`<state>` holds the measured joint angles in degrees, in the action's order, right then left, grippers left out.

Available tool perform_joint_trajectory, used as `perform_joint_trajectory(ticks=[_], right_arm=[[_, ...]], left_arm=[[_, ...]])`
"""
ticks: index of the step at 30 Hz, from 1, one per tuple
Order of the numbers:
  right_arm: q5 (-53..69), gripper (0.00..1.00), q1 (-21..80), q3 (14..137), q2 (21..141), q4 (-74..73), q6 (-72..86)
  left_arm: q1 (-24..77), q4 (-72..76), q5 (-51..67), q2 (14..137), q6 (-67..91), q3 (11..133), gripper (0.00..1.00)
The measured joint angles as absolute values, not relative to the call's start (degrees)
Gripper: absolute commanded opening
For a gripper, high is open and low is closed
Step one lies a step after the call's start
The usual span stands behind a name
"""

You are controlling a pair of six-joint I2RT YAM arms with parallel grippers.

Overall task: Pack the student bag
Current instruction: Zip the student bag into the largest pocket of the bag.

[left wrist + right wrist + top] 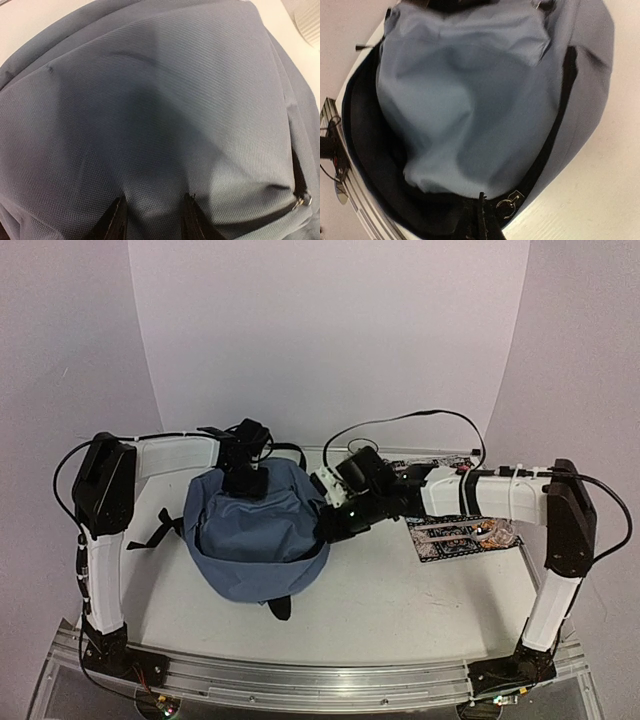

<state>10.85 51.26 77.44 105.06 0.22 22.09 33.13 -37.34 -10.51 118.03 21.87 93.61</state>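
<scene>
Top view: the student bag (pixel 255 540) slumps on the table (pixel 400 610) left of centre, between the arms, mouth toward the near edge. The left gripper (pixel 245 478) sits on its far top edge and the right gripper (pixel 335 522) at its right rim, likely to hold the soft bag steady for packing

Left wrist view: slate-blue fabric fills the frame. The two dark fingers (pixel 118 222) stand partly apart with a fold of fabric bunched between them, which reads as a pinch on the bag's top

Right wrist view: dark lining shows along the open edge. The fingers are closed tight together just beside the zipper pull ring (pixel 507 203), on the black trim; I cannot tell whether they actually catch it
</scene>
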Motion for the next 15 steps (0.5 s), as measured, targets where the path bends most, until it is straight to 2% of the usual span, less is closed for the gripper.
perform_joint_trajectory(ticks=[6,10,12,15], right_arm=[[12.4,0.00,57.3,74.2,104.4,-0.4,22.1],[11.5,0.01,59.5,74.2,104.4,0.4,22.9],[10.4,0.07,59.7,74.8,104.4,0.0,23.5],[8.9,0.23,59.8,77.1,104.4,-1.8,24.0]], left_arm=[[32.4,-37.0,-9.4,121.1,23.4,97.8,0.35],[32.2,-36.4,-7.4,121.2,24.1,98.2,0.41],[32.2,-35.9,-6.5,120.8,24.1,97.9,0.48],[32.2,-34.4,-4.9,119.1,23.9,96.0,0.62]])
